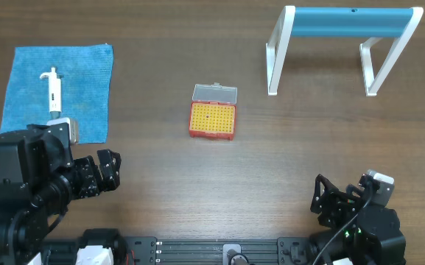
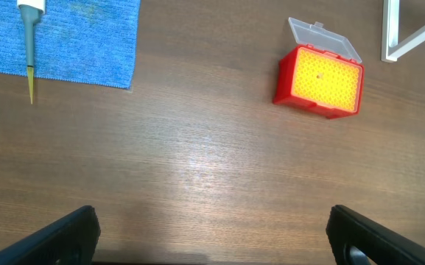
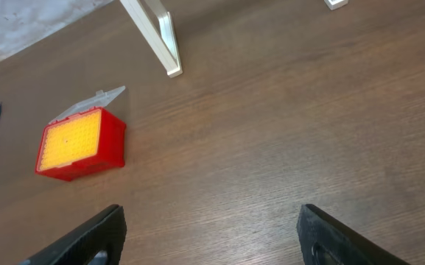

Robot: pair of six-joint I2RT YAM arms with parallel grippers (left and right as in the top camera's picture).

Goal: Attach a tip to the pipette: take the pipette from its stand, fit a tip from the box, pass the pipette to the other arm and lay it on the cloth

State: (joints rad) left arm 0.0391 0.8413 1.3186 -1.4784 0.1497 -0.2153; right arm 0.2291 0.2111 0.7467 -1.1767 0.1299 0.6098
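The white pipette [image 1: 52, 90] lies on the blue cloth [image 1: 87, 66] at the far left; its yellow tip [image 2: 31, 73] reaches past the cloth's edge [image 2: 94, 44] onto the wood. The red tip box [image 1: 213, 119] with its clear lid folded back sits mid-table, full of yellow tips [image 2: 326, 81] [image 3: 68, 141]. The blue-and-white stand [image 1: 345, 29] at the far right holds nothing. My left gripper [image 1: 107, 171] rests open near its base, below the cloth. My right gripper [image 1: 328, 197] rests open near its own base. Neither holds anything.
Bare wooden table lies between the box and both arms. A white leg of the stand [image 3: 157, 37] is ahead of the right gripper. The stand's corner [image 2: 411, 33] is beyond the box.
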